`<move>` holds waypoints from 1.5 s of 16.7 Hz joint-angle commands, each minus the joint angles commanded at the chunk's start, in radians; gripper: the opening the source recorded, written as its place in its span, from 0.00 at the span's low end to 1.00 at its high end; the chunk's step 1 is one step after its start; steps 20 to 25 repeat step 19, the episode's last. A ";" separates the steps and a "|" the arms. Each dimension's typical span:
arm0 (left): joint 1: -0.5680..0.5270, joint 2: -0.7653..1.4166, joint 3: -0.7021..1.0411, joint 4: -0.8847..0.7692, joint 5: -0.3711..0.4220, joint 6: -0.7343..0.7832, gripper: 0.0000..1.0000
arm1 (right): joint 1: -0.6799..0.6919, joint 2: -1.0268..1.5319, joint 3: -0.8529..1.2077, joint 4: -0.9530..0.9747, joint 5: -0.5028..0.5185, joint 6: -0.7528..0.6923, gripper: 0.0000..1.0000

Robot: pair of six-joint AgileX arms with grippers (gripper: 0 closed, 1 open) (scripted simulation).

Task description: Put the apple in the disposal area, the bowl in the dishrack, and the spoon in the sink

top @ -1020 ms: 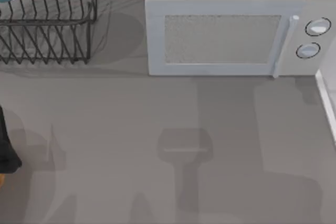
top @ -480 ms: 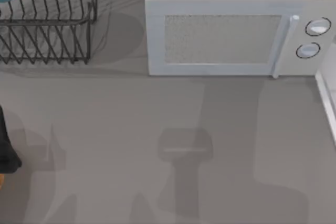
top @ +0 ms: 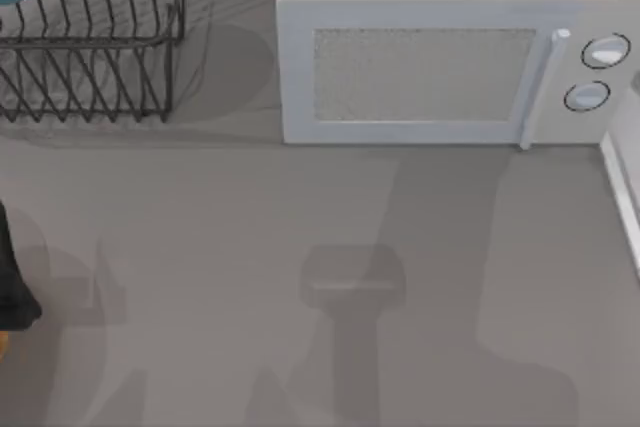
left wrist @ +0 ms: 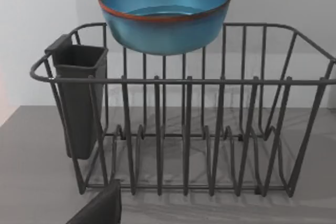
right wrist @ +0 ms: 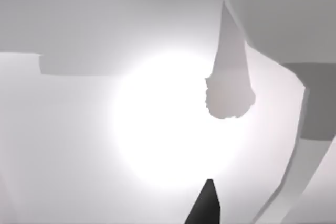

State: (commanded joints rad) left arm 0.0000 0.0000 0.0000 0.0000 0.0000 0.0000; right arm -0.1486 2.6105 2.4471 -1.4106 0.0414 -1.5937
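My left arm (top: 12,287) sits dark at the table's left edge; I cannot tell how its pincer stands. At the far left corner the dishrack (top: 95,42) is thin black wire, upright bars and slanted tines, with a boxy dark cutlery cup (left wrist: 79,98) hung on one end. The bowl (left wrist: 164,13), deep, round, glossy teal-blue with a thin reddish-brown rim, sits upright at the top of the rack's bars. Right of the rack stands a smooth white microwave (top: 440,57) with a speckled window and two round dials. No writing is readable.
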 joint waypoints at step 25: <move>0.000 0.000 0.000 0.000 0.000 0.000 1.00 | 0.000 0.000 0.000 0.000 0.000 0.000 1.00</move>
